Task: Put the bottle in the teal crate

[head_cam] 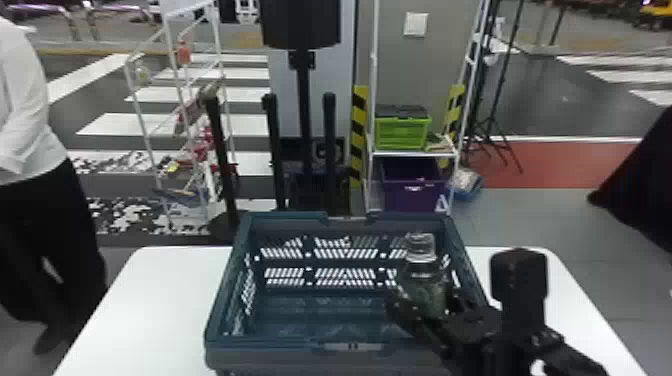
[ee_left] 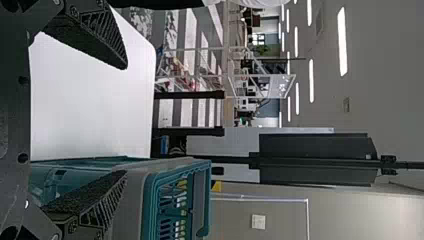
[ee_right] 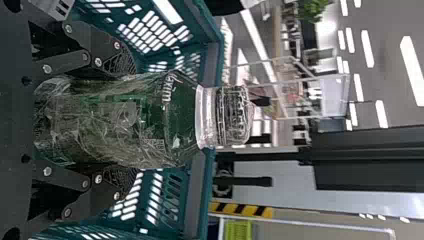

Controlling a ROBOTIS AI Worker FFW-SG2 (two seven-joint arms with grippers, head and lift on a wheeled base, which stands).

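My right gripper is over the right part of the teal crate, holding the bottle upright, its clear cap above the fingers. In the right wrist view the right gripper has its fingers on both sides of the green, clear-wrapped bottle, with the crate's slotted walls around it. The left gripper stands open with nothing between its fingers; the crate is beyond one finger. How far the bottle's base is from the crate's floor is hidden.
The crate stands on a white table, with bare tabletop on its left side. Behind the table are a black stand, a wire rack and a shelf with a green crate and a purple bin.
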